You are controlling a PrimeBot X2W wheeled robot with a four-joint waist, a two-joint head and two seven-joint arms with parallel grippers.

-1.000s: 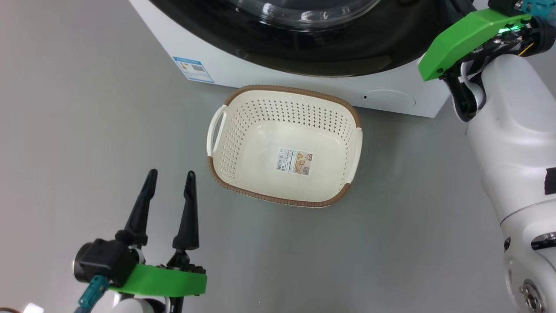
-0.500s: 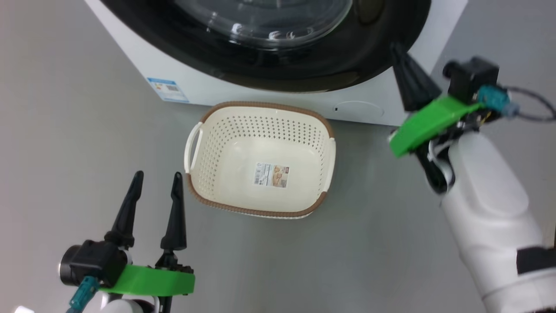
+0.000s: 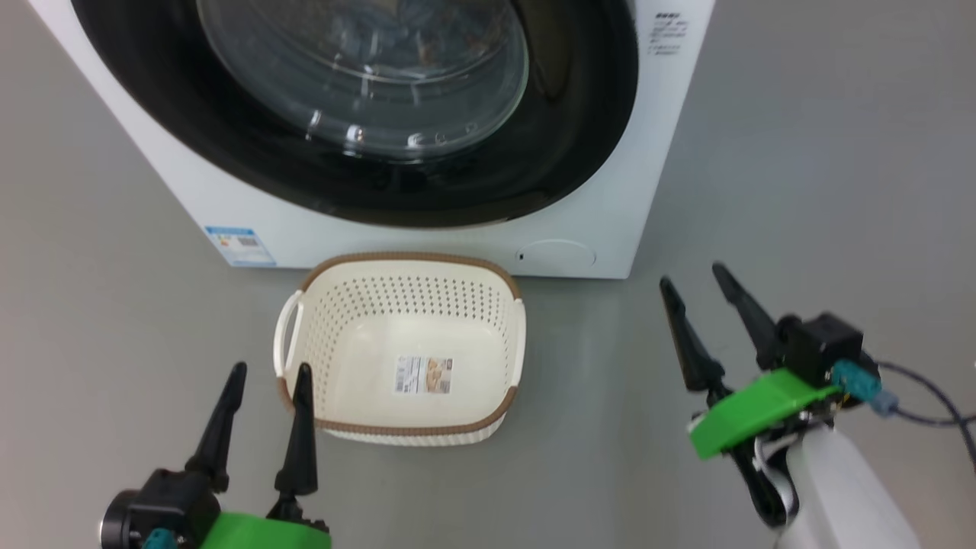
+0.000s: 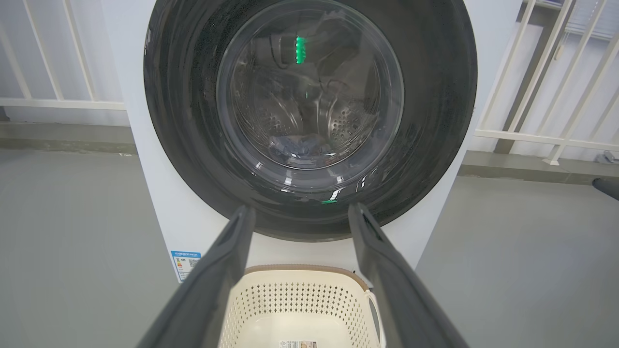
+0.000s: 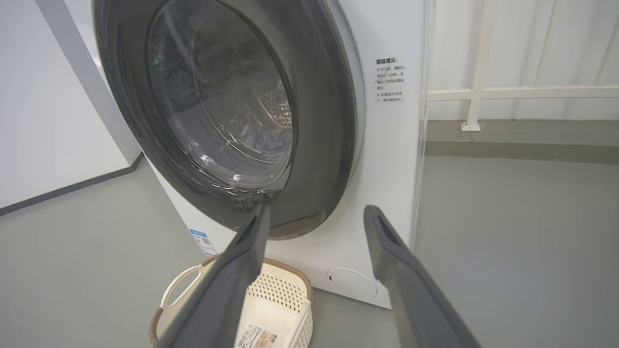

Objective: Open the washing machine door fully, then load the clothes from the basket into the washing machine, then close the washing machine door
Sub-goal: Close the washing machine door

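Both my grippers are spread wide, holding nothing and touching nothing. Left gripper (image 3: 271, 369) hangs near-left, by the near-left corner of the basket (image 3: 343, 320). Right gripper (image 3: 690, 274) hangs near-right, well apart from the basket, fingers aimed at the washing machine (image 3: 191, 183). Basket sits on the floor (image 3: 801, 191) just in front of the machine, label (image 3: 423, 375) on its bottom. The washing machine door (image 3: 579, 137) lies flush against the front. Bluish heap behind the glass, probably the clothes (image 4: 300, 144), low in the drum.
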